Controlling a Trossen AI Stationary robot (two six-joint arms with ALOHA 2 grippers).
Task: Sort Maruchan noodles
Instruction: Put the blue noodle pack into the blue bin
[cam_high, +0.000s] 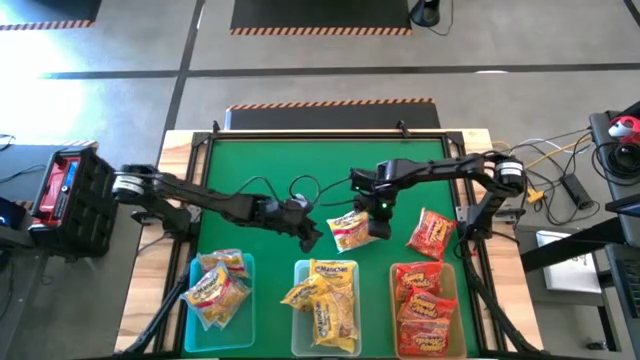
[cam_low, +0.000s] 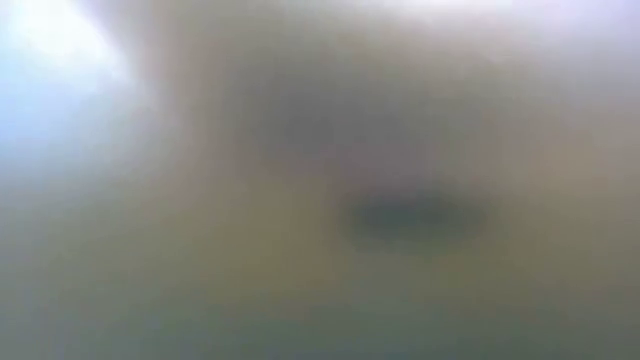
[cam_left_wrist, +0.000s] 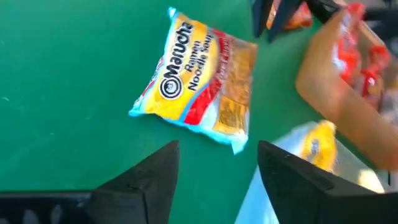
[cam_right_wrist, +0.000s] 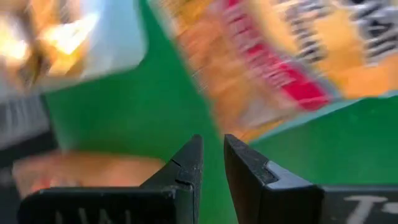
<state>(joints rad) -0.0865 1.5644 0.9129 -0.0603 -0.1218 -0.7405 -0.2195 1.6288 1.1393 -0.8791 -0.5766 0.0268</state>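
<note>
Fingers of the left gripper (cam_left_wrist: 214, 180) stood apart just short of the loose orange-yellow crinkly plastic Maruchan ramen packet (cam_left_wrist: 199, 81) lying flat on the green bench (cam_left_wrist: 62, 93), the right gripper (cam_right_wrist: 212, 163) pinched empty beside it; next, probably, a grasp toward the left translucent rectangular bin (cam_high: 246, 262).
</note>
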